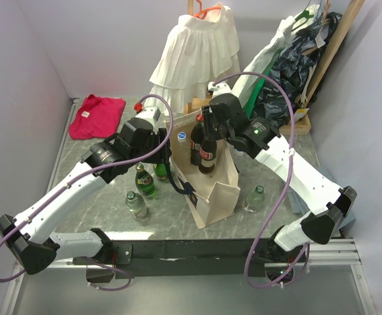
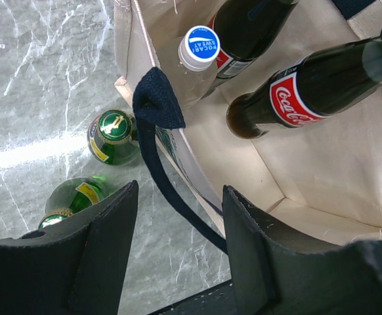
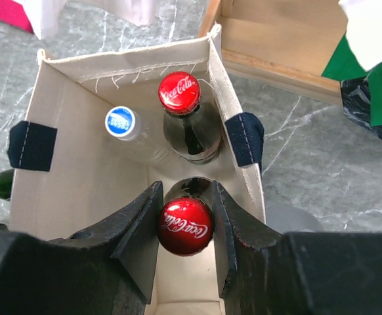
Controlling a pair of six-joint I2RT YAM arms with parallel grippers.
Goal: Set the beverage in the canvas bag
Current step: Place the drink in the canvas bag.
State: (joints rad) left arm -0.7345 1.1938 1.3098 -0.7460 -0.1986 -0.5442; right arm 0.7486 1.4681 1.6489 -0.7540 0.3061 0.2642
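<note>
The canvas bag (image 1: 214, 193) stands open mid-table, cream with navy straps (image 2: 158, 105). My right gripper (image 3: 185, 216) is shut on the red cap of a dark Coca-Cola bottle (image 3: 185, 225), holding it upright with its body down inside the bag (image 2: 309, 92). A second cola bottle (image 3: 180, 92) and a clear bottle with a blue cap (image 3: 121, 122) stand in the bag's far end. My left gripper (image 2: 180, 197) is open at the bag's left rim. Its jaws straddle the wall and strap, one finger (image 2: 250, 230) inside and the other outside.
Two green bottles (image 2: 115, 134) (image 2: 76, 197) stand just left of the bag, with a clear bottle (image 1: 136, 205) nearer the front. Another clear bottle (image 1: 255, 199) stands right of the bag. A pink cloth (image 1: 97, 116), a hanging white garment (image 1: 194, 52) and a wooden crate (image 3: 283, 39) sit behind.
</note>
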